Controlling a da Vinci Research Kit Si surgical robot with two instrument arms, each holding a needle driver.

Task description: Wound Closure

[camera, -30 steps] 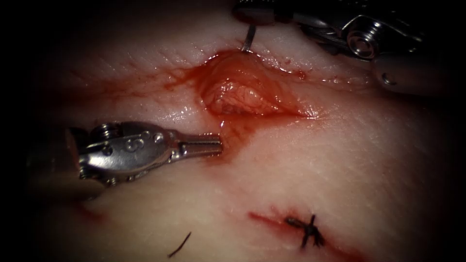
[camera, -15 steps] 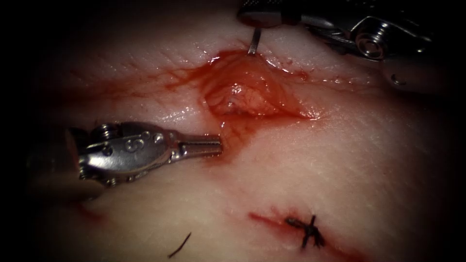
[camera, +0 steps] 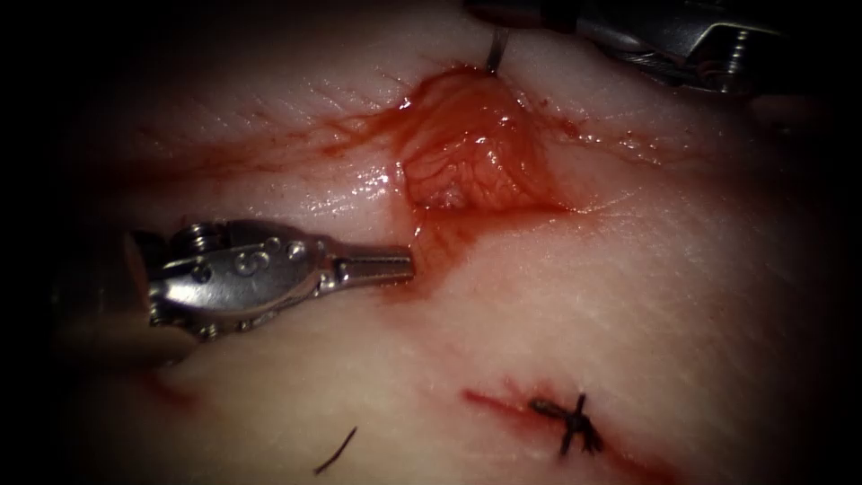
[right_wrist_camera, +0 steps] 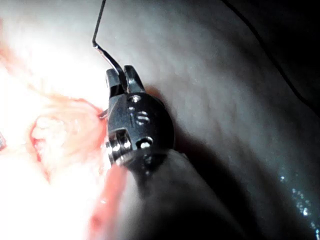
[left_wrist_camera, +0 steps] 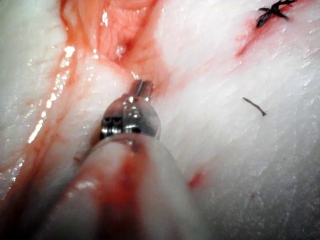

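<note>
The tissue has an open red cut. At the cut's far edge, my right tool is shut on the curved needle, whose point end is sunk in the tissue there. Seen from the right wrist, these jaws grip the needle near its tail, and thread leads off from it. My left tool lies left of the cut, shut with nothing seen in it, its tip touching the wet tissue at the cut's near-left edge.
A tied dark stitch closes a separate small slit below and to the right of the open cut. A short cut end of thread lies loose on the tissue in front. Red fluid streaks the tissue left of the cut. More thread crosses behind the right tool.
The right tool has moved up and to the right with the needle, drawing the cut's far edge up with it. The left tool has stayed put.
</note>
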